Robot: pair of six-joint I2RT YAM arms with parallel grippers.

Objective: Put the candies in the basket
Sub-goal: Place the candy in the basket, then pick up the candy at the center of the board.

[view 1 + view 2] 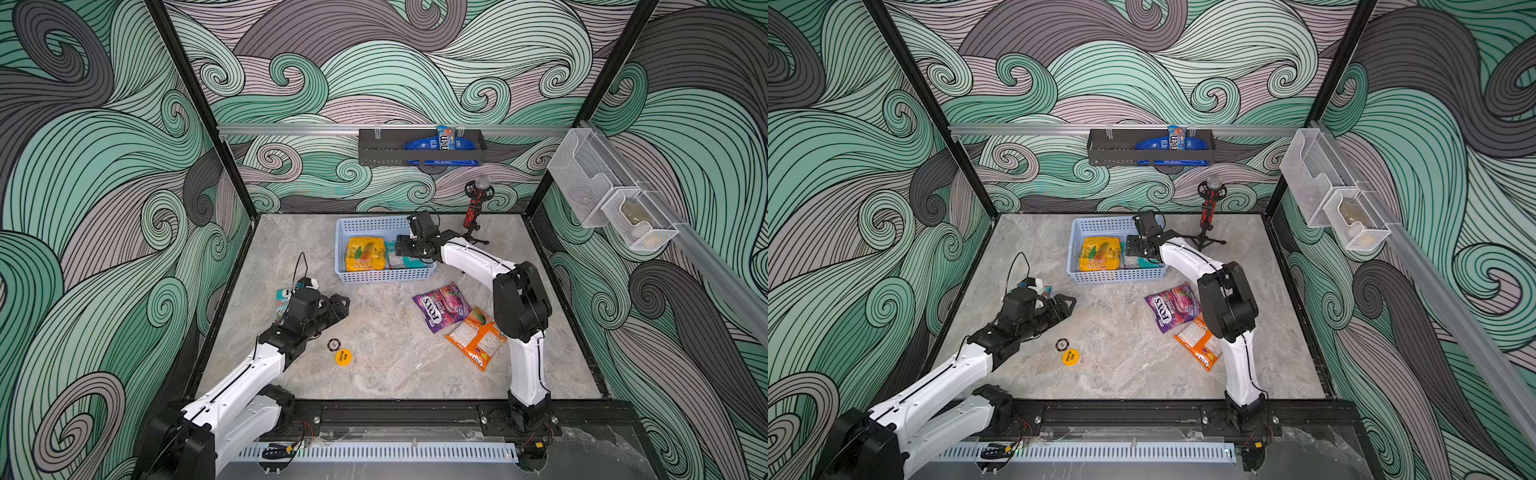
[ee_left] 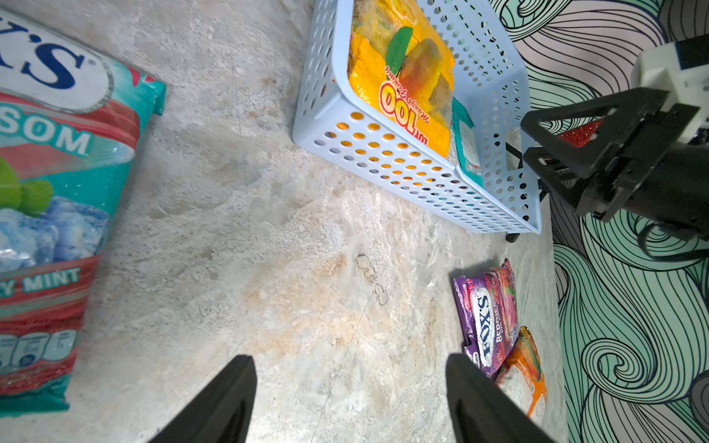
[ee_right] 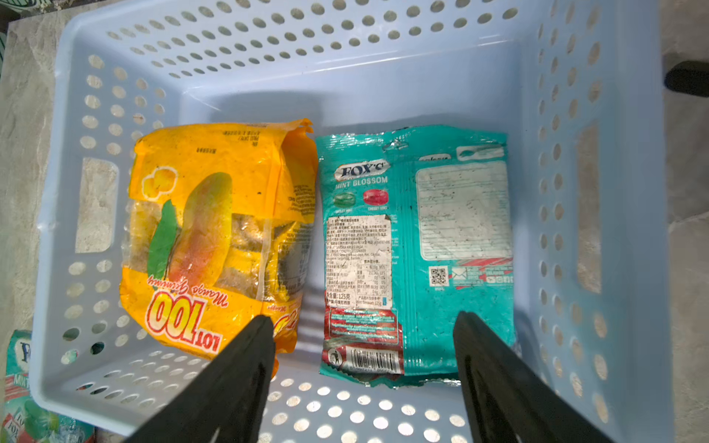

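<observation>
Right gripper (image 3: 362, 318): released, empty, over the basket (image 1: 376, 226), centre of both top views. Inside: yellow bag (image 3: 215, 230), teal bag (image 3: 460, 230). Left gripper (image 2: 349, 358): released, empty, beside the mint bag (image 2: 50, 191). Purple bag (image 1: 442, 307) and orange bag (image 1: 478, 338) lie touching, lower right of the basket; microphone (image 1: 478, 203) upper right.

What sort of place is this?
Probably a robot test booth: two white arms bolted at a marble-look table, swirl-printed walls closing it in, a basket and candy bags as props.
</observation>
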